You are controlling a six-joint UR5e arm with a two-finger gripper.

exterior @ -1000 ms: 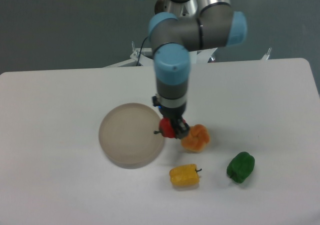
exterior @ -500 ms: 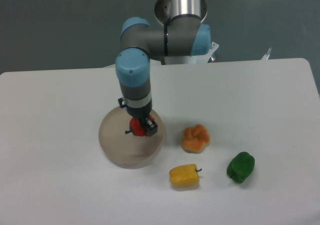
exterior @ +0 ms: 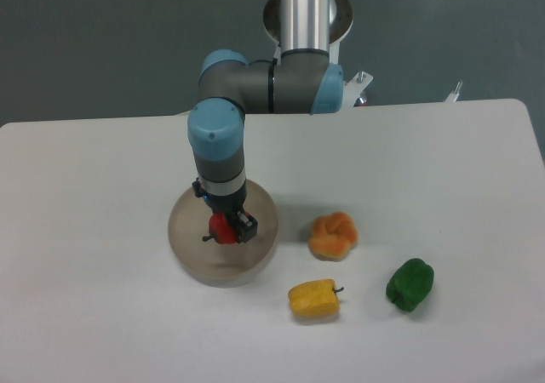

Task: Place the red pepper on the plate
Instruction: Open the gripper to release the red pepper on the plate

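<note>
The claw (exterior: 228, 228) is gripping the red pepper (exterior: 221, 228) over the plate (exterior: 194, 255), near its centre, stem pointing to nine o'clock, seemingly for release there.

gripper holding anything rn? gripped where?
Yes: the gripper is shut on the red pepper, clamped across its body, stem pointing left, over the plate. Whether the pepper touches the plate cannot be told.

no readable text, no labels, no numbers anywhere
</note>
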